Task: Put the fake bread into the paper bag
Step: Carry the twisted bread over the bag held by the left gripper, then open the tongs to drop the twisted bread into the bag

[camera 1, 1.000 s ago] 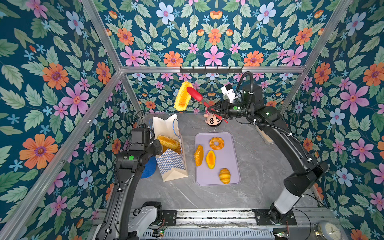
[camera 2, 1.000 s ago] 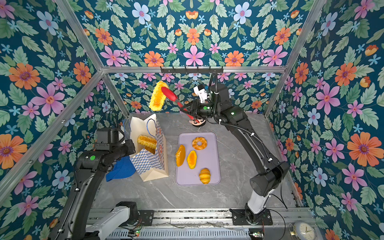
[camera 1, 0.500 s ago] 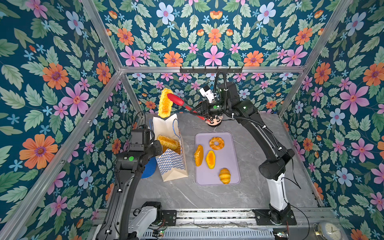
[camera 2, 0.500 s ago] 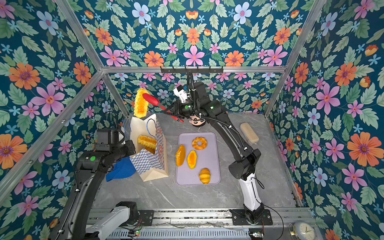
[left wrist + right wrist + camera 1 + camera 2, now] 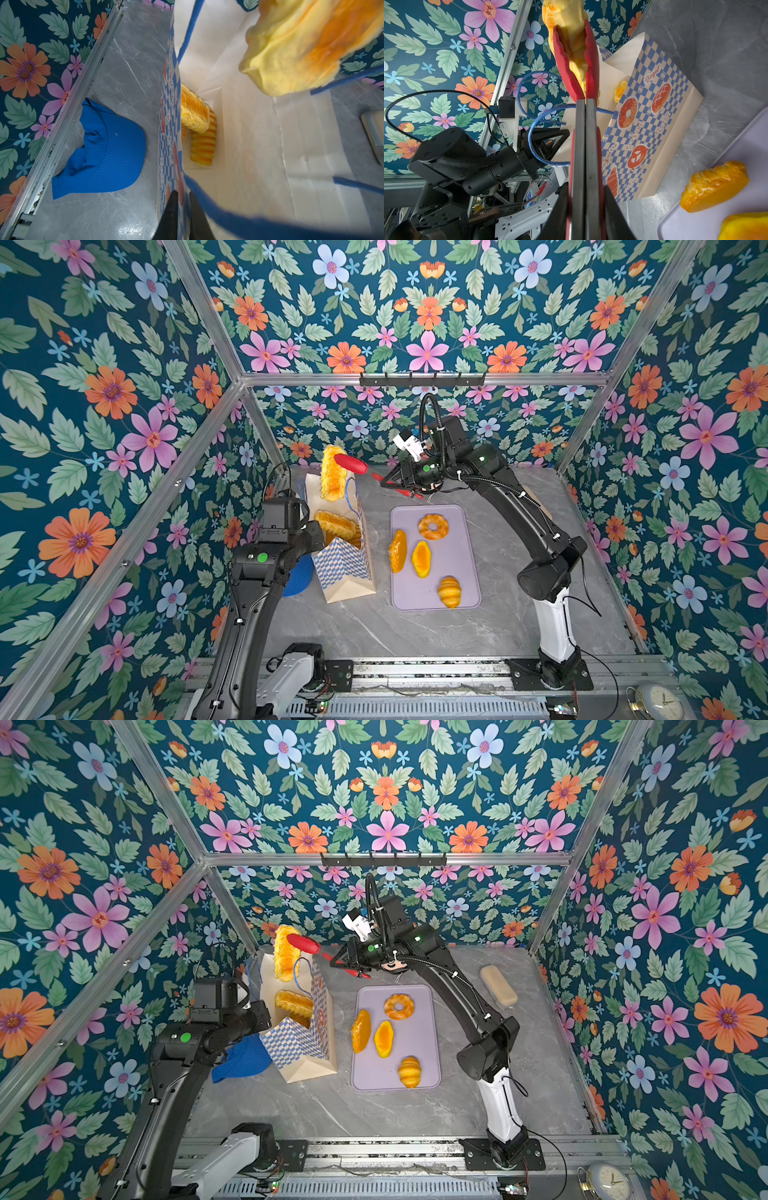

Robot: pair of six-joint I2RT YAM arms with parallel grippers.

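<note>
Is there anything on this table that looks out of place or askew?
Two things. A blue cap lies crumpled on the table beside the paper bag, and it is no bakery item. One oval pastry lies across the edge of the lilac tray nearest the bag, partly off it.

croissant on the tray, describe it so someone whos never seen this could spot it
In both top views, find the lilac tray on the grey table, right of the paper bag. The croissant sits alone at the tray's near end, towards the arm bases. Unlike the ring doughnut and flat ovals beyond it, it is small, plump and cross-ridged.
</note>
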